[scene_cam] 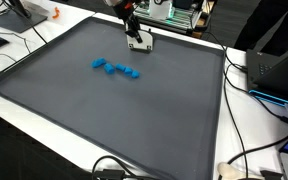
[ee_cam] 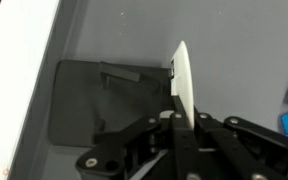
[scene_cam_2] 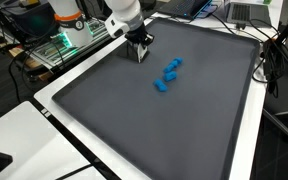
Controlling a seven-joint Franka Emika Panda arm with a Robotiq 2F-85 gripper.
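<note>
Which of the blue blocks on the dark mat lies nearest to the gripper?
The end blue block, rightmost of the row in an exterior view, straight out from the gripper; the other blocks trail farther away along the dark mat.

A white tabletop (scene_cam: 24,130) is carrying a large dark grey mat (scene_cam: 84,110). Small blue blocks (scene_cam: 115,69) are lying clustered on the mat, far of centre.

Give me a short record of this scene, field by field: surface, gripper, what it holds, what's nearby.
surface: dark grey mat on a white table
gripper: near one edge of the mat
held: white flat piece between the jaws, seemingly clamped
nearby: blue blocks, clustered on the mat, apart from the gripper
</note>
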